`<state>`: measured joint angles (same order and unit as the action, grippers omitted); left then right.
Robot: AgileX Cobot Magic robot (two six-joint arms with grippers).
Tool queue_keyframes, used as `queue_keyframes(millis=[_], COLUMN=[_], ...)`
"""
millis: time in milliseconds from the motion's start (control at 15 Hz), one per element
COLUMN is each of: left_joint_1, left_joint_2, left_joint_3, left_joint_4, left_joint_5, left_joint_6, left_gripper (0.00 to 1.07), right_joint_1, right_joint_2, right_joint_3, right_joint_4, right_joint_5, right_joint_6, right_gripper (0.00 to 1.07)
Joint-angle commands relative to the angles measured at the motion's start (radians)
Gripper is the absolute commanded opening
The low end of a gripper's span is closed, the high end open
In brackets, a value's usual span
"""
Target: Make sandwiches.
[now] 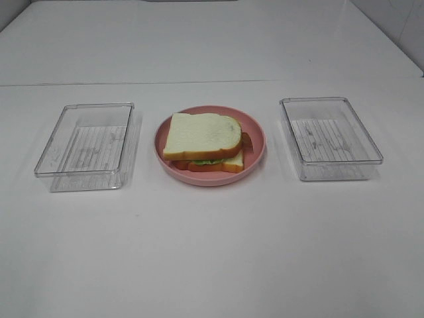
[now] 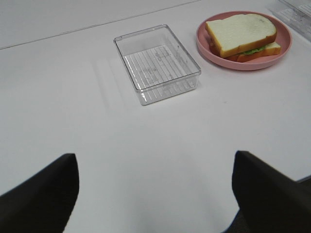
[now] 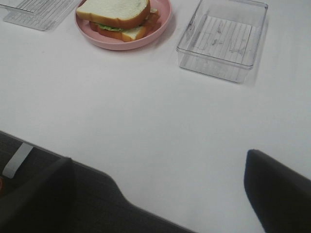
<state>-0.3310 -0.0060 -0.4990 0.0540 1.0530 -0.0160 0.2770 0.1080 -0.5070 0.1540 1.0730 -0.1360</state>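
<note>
One sandwich (image 1: 203,141) lies on a round pink plate (image 1: 257,154) in the middle of the white table: a white bread slice with orange-brown crust on top, green lettuce and a brown strip showing under it, and a second slice beneath. It also shows in the left wrist view (image 2: 243,35) and in the right wrist view (image 3: 118,14). My left gripper (image 2: 154,160) is open and empty, well short of the plate. My right gripper (image 3: 158,160) is open and empty, near the table's front edge. Neither gripper shows in the high view.
A clear plastic box (image 1: 87,145) stands left of the plate and another clear plastic box (image 1: 329,136) right of it; both hold nothing. They also show in the wrist views, the left box (image 2: 156,63) and the right box (image 3: 222,38). The table's front edge (image 3: 121,194) runs under my right gripper.
</note>
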Motion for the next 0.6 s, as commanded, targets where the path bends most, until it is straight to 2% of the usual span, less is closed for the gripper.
queue_keyframes(millis=[67,600], left_joint_1=[0.004,0.012], left_joint_2=[-0.021,-0.021], left_joint_3=[0.002,0.002], left_joint_4=[-0.009,-0.008], left_joint_5=[-0.009,-0.009], left_joint_6=[0.002,0.002], left_gripper=[0.81,0.81], right_joint_1=[0.002,0.0], right_joint_2=[-0.01,-0.01], right_joint_3=[0.001,0.001], right_joint_4=[0.006,0.006], right_joint_5=[-0.006,-0.007], right_joint_6=[-0.006,-0.006], right_gripper=[0.88,0.88])
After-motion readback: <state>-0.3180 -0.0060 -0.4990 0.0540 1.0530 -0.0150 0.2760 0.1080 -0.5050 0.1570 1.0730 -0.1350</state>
